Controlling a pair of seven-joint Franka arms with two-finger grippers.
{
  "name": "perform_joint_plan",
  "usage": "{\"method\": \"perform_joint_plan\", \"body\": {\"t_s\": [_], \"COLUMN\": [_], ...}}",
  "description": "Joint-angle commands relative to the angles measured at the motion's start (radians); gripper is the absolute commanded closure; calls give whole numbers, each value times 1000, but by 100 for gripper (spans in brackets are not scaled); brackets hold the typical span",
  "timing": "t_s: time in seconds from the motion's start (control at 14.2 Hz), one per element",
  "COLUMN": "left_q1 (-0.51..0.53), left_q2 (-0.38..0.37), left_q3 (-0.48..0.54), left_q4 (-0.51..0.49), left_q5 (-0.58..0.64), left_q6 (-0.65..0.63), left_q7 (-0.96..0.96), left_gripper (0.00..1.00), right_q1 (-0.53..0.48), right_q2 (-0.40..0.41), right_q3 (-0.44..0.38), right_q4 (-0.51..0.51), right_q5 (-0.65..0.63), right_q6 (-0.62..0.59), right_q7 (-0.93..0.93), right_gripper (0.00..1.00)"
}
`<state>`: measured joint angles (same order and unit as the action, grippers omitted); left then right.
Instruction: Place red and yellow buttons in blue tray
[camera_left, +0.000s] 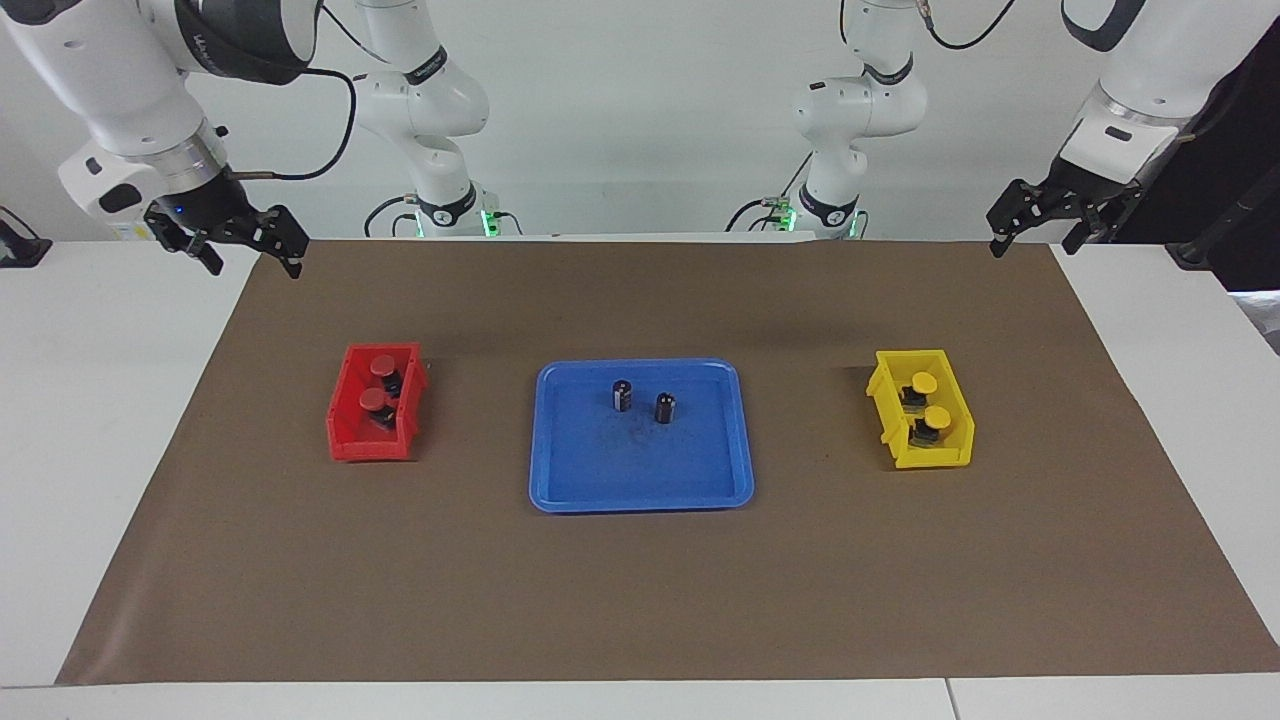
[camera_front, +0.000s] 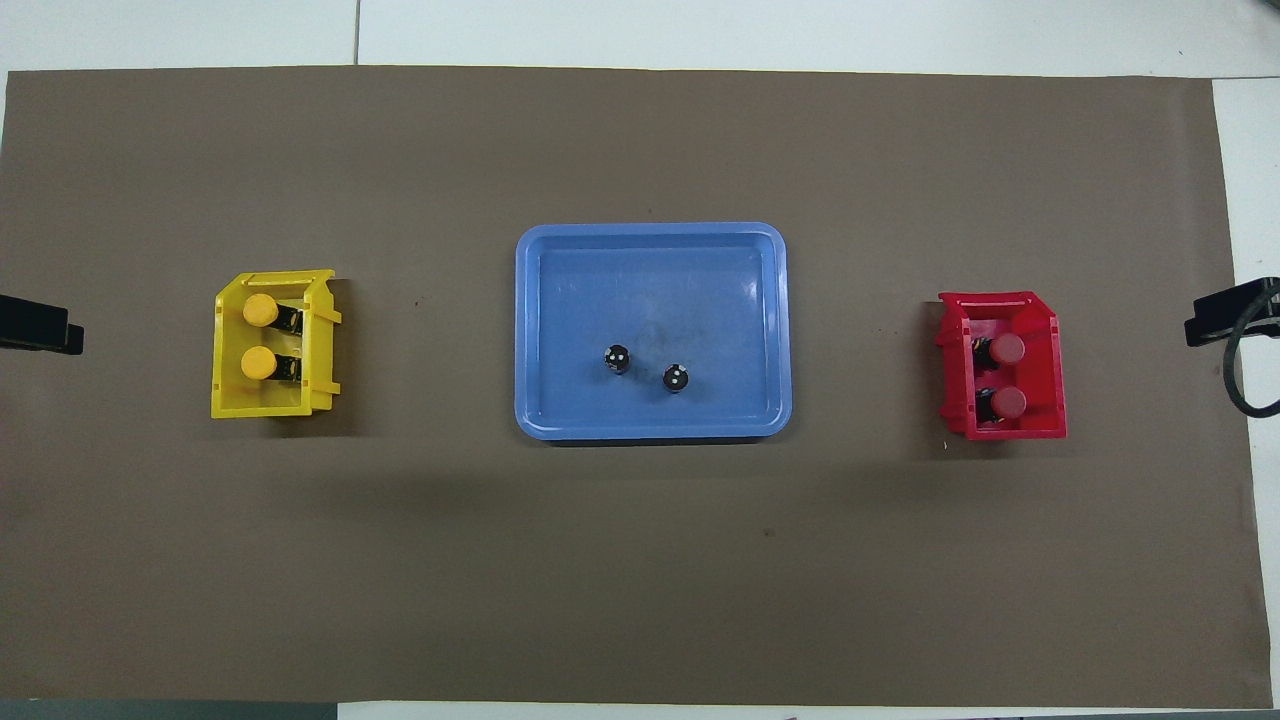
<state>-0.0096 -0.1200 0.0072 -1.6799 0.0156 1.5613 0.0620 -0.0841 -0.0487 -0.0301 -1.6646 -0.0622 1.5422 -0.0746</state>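
From my remote seat, I start at the robots' end, where both arms wait, raised off the table. The right gripper (camera_left: 228, 240) hangs by the middle of the brown mat's short edge at the right arm's end, jaws spread wide and empty; the left gripper (camera_left: 1050, 215) hangs by the middle of the mat's short edge at the left arm's end, likewise wide open with nothing in it. In the overhead view I catch only dark tips of each at the frame's edges. Between the grippers, three containers sit in a row across the middle of the mat, well apart. The blue tray (camera_left: 560, 480) lies in the centre, and I see two dark capless cylinders (camera_left: 622, 394) standing upright in the part of it nearer to the robots, just beside each other, not touching. Toward the right arm's end sits the red bin (camera_left: 345, 440), holding the two red buttons (camera_left: 383, 368), one nearer to the robots than the other, caps up. Toward the left arm's end sits the yellow bin (camera_left: 960, 440), holding the two yellow buttons (camera_left: 925, 384), arranged the same way. I see no button in the tray; all four are in their bins, well away from either gripper.
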Motion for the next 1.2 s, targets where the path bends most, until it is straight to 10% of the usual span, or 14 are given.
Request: {"method": "perform_joint_plan", "body": {"t_s": [0.0, 1.13], "left_q1": [3, 3], "left_q2": [-15, -15], "left_q3": [2, 2], "left_q4": [-6, -6], "left_q5": [-8, -8], "left_q6": [-15, -15], "left_q7": [10, 10], "left_gripper": [0, 0], "right_q1": [1, 33], "right_q2": [1, 13], "right_q3": [6, 26], "right_q4": [0, -46], "right_q5": [13, 74], "right_q6": [-2, 108], "right_q7": [7, 4], "right_gripper": [0, 0]}}
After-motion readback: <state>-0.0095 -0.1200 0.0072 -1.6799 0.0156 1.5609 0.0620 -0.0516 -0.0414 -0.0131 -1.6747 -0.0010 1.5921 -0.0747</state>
